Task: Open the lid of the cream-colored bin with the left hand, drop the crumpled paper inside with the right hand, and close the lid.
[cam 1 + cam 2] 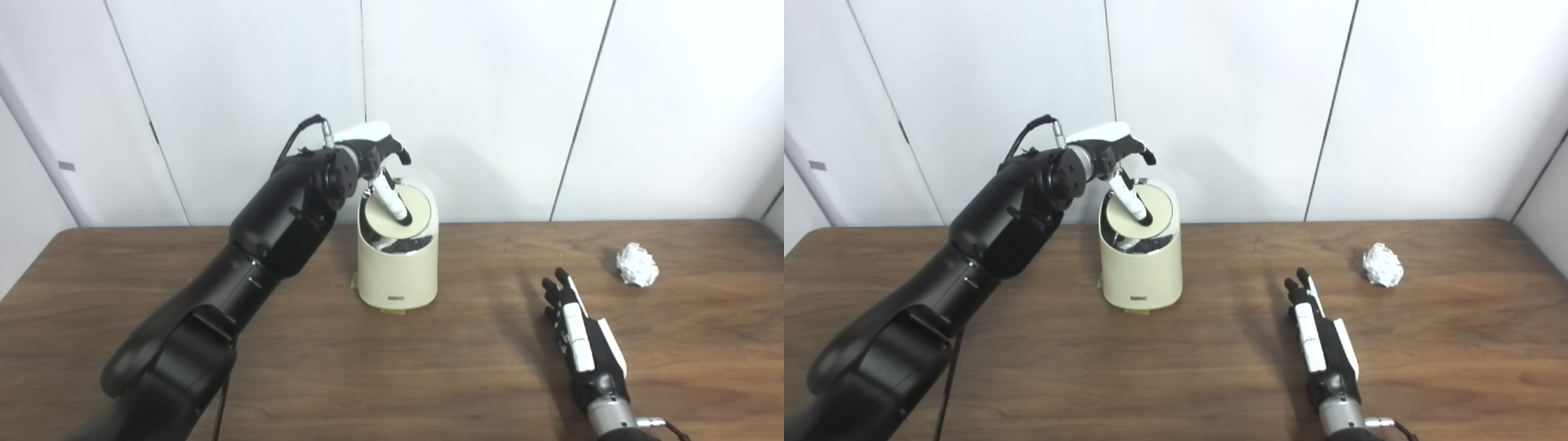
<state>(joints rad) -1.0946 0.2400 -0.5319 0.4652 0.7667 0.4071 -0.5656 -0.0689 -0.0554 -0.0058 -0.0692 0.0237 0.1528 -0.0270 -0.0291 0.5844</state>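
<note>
One cream-colored bin [398, 260] with one round lid [397, 215]; one crumpled paper ball [637, 264]; one wooden table [429, 367]; two robot hands, left hand [376, 150] and right hand [579, 334]; no duplicates among the objects

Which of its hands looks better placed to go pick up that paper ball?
The right hand: it lies open on the table with the crumpled paper just beyond it, while the left hand is busy pressing the bin lid.
</note>
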